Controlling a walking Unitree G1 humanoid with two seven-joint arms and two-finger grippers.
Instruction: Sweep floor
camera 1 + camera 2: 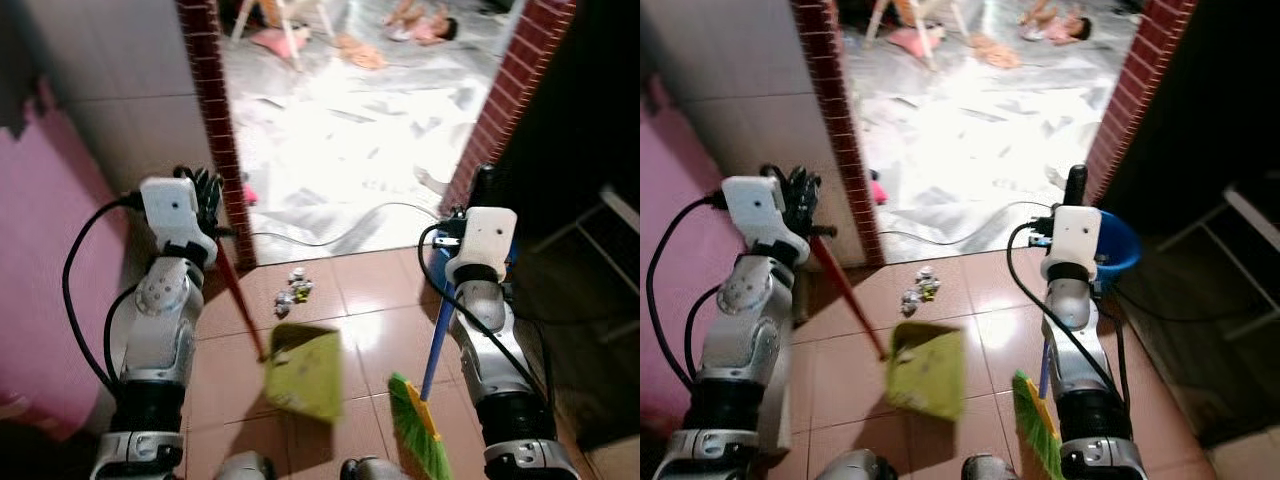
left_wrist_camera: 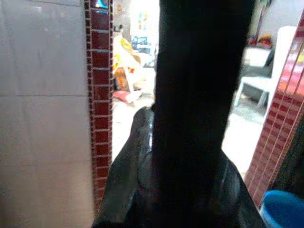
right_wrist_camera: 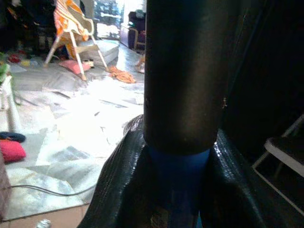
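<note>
**Doorway sweep: both tools loaded**

Left tool (image 1: 205, 190) clamps the red-handled dustpan (image 1: 305, 372), a yellow-green scoop on glossy tiles. Right tool (image 1: 484, 188) clamps the blue-handled broom (image 1: 420, 428). Crumpled debris (image 1: 291, 292) at dustpan's 12 o'clock, near the brick door edge (image 1: 218, 120); open floor beyond.

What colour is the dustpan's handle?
Red handle on a yellow-green dustpan, clearest in the left eye view.

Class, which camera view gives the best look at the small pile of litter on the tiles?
The left eye view: the litter pile lies sharp beyond the green dustpan. The right eye view shows it similarly. The right wrist view catches one scrap at its edge.
</note>
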